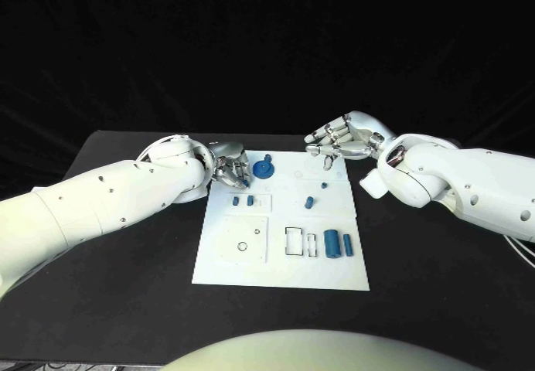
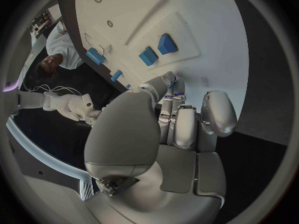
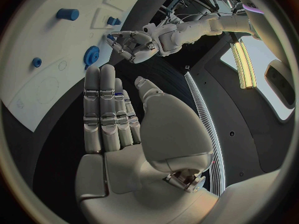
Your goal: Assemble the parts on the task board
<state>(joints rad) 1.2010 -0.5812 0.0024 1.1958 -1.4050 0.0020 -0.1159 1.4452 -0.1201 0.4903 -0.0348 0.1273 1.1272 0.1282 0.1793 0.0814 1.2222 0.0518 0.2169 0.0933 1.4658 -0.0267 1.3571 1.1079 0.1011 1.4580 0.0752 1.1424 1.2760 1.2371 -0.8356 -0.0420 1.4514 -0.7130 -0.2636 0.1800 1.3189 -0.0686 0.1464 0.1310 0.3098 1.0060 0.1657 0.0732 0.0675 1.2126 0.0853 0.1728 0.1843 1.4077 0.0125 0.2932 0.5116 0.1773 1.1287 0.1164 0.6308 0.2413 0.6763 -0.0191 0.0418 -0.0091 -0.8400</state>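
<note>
The white task board [image 1: 229,259] lies in the middle of the black table. A blue gear [image 1: 263,168] stands near its far left corner, also seen as the gear [image 3: 92,55]. My left hand [image 1: 229,171] hovers just left of the gear, fingers closed around a small blue piece; it appears again as the left hand [image 3: 132,44]. My right hand [image 1: 345,141] is raised over the board's far right corner, fingers straight and empty. Two small blue blocks [image 1: 243,200] sit in slots left of centre, shown close as the blocks [image 2: 157,50]. A small blue peg [image 1: 309,202] stands mid-board.
Two blue cylinders [image 1: 341,243] lie side by side near the board's right edge, beside a rectangular recess [image 1: 294,240]. A ring-shaped hole [image 1: 243,246] marks the board's near left panel. Bare black table surrounds the board on all sides.
</note>
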